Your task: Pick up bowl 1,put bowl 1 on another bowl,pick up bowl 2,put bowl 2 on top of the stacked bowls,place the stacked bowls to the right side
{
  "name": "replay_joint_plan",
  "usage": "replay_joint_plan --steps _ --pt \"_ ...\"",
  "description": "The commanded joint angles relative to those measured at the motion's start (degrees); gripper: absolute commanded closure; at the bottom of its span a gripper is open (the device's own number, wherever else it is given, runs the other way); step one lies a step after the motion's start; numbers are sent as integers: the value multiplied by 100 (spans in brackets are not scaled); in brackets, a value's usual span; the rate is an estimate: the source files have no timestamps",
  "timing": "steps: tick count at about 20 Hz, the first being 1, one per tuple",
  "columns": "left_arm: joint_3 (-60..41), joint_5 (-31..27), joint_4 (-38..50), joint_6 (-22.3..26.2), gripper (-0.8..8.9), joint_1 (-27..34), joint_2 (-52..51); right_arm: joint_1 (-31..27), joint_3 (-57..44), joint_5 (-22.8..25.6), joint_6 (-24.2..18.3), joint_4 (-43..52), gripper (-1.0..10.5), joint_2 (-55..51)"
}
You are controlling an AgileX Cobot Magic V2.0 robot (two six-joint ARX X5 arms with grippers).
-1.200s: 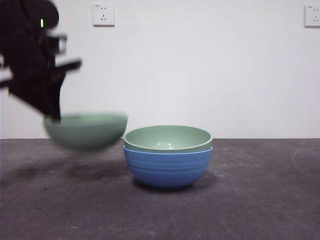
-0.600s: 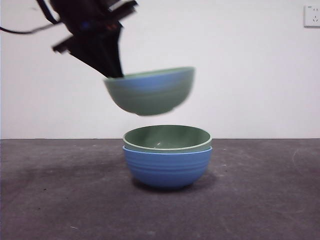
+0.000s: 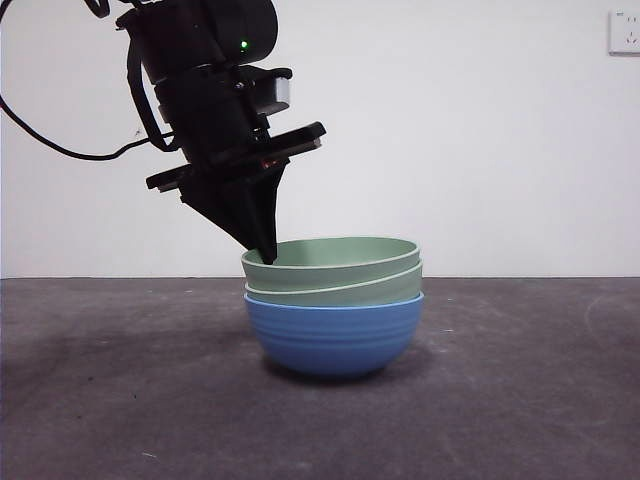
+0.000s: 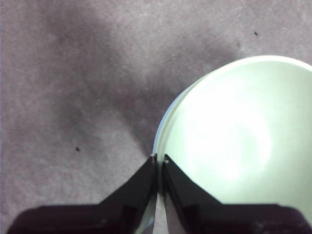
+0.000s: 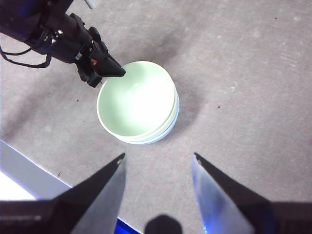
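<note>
Now: grey table (image 3: 520, 400) | white wall (image 3: 480, 150) | wall socket (image 3: 624, 31)

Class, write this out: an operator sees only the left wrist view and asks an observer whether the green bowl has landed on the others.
Observer: From the front, the top green bowl sits nested in a second green bowl, which sits in a blue bowl.
Operator: My left gripper is shut on its rim. Is the bowl level?
Observer: No, the front view shows it slightly tilted.
Operator: Where is the other arm?
Observer: The right gripper hangs open and empty, high up and apart from the bowls.
</note>
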Motion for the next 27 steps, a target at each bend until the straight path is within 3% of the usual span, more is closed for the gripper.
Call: replay_joint_plan --steps 1,3,4,8,9,11,13,24,27 --pt "7 20 -157 -42 653 -35 26 4 -7 17 20 -17 721 -2" --pt "7 17 -297 -44 483 -35 24 4 -7 17 22 -59 720 24" --pt "7 17 -374 -44 458 -35 0 4 -7 17 28 -98 720 31" --pt "9 -2 -531 -39 458 -35 -326 4 -7 13 83 -101 714 155" --pt "11 -2 -557 -39 458 -35 -496 4 -7 13 85 -96 669 232" --pt "13 -9 -654 -37 458 -33 -887 4 -7 11 83 -90 469 420" --pt "17 -11 -767 -33 458 -31 -1351 4 -7 4 83 20 388 678" --pt "17 -9 -1480 -22 458 -35 -4162 4 -7 -37 684 1561 379 3292" --pt "17 -9 -1725 -24 458 -35 -4483 2 -7 -350 964 1947 380 4011"
